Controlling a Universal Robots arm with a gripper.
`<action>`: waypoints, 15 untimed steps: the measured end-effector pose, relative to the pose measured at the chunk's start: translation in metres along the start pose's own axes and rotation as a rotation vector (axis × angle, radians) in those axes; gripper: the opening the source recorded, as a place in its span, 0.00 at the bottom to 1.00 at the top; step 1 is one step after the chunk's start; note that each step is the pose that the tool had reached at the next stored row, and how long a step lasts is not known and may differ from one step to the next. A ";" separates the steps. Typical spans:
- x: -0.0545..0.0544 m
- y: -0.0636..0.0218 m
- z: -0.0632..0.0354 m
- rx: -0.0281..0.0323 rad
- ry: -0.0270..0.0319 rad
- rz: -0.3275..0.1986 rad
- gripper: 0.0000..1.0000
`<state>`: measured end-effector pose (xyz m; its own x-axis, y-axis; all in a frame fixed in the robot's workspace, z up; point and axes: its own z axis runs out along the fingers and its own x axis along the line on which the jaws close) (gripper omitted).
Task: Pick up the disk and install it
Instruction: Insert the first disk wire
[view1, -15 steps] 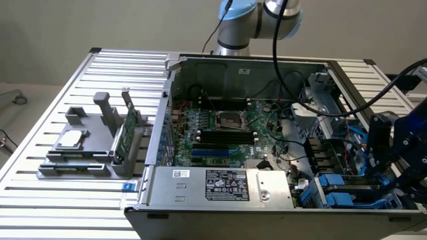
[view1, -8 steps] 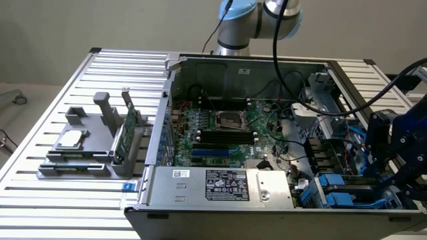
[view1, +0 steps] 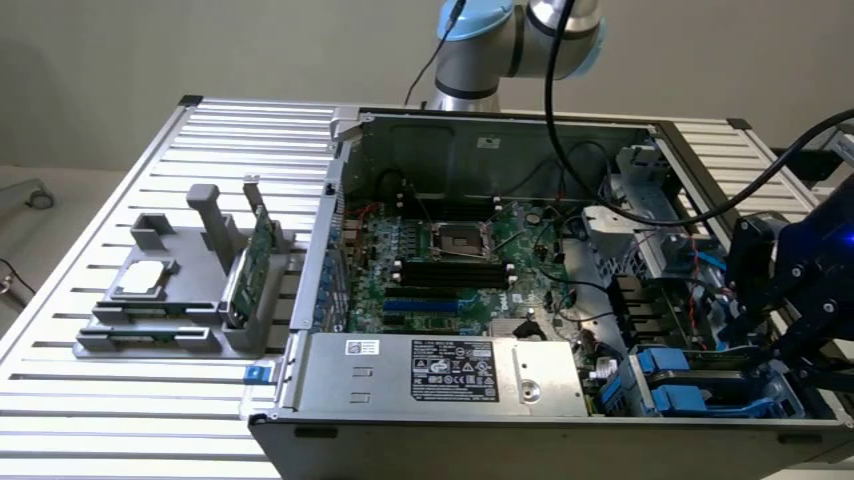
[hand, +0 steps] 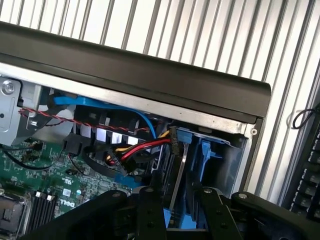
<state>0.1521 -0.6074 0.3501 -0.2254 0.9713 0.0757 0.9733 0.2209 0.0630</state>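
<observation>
Disk (hand: 192, 200) edge-on in its blue carrier, clamped between half-apart fingers (hand: 150, 215), at drive bay (hand: 225, 160) of computer case (view1: 441, 130).

Plain wall (view1: 200, 40), slatted aluminium table (view1: 120, 425)

Computer case (view1: 467, 150) on table (view1: 80, 400), stand (view1: 200, 295) at exterior view's left, tool (view1: 783, 350) at right

Table (view1: 80, 400): ribbed bare aluminium, satin sheen. Computer case (view1: 481, 135) and power supply box (view1: 541, 375): dull grey unpainted sheet metal, the box carrying a printed paper label (view1: 454, 372). Motherboard (view1: 534, 270): green lacquered board, slightly glossy; drive carriers (view1: 674, 390): smooth bright blue plastic; gripper (hand: 177, 200): matt black.
</observation>
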 end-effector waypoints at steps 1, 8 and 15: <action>0.000 0.0005 0.0001 -0.0002 0.0000 0.002 0.33; 0.000 0.0099 0.0007 -0.0014 -0.0011 0.019 0.33; -0.001 0.0130 0.0047 -0.0017 -0.0013 0.022 0.33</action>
<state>0.1652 -0.6052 0.3461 -0.2037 0.9761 0.0758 0.9779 0.1992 0.0629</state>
